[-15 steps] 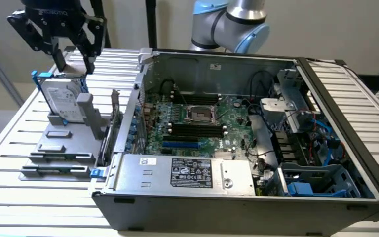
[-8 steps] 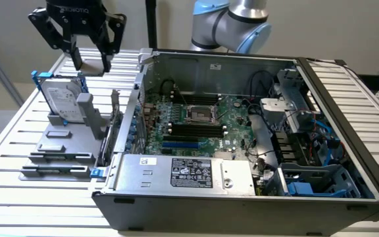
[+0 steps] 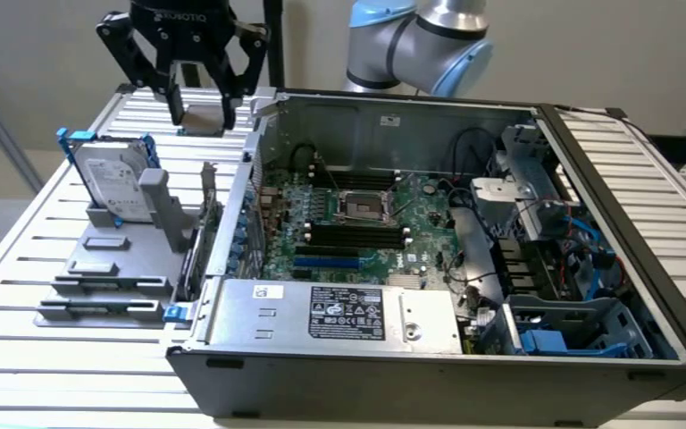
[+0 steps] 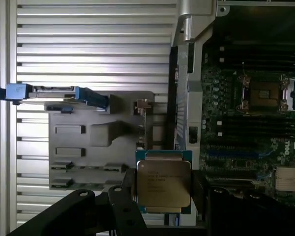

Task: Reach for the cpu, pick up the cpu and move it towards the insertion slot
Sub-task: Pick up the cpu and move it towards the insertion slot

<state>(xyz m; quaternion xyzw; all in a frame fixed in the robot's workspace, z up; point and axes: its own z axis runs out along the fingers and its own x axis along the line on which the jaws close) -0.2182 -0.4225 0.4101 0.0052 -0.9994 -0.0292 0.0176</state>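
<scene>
The cpu [image 3: 204, 119], a small square chip with a silvery top, hangs above the slatted table beyond the open computer case's corner at the exterior view's left. My gripper [image 3: 204, 113] is shut on it, one black finger on each side. In the wrist view the cpu [image 4: 163, 181] shows its printed metal lid, clamped in the gripper [image 4: 163, 191] between the fingers [image 4: 129, 189]. The insertion slot [image 3: 363, 207], a shiny-framed socket with a dark centre, lies on the green motherboard inside the case, well apart from the cpu. The insertion slot [image 4: 264, 93] is also visible from the wrist.
An upright silver hard drive [image 3: 117, 183] with blue rails stands on a grey fixture [image 3: 104, 268] on the table below the gripper. The case wall [image 3: 251, 170] rises between gripper and motherboard. Black memory slots [image 3: 349, 234] and the power supply [image 3: 337, 313] lie near the socket.
</scene>
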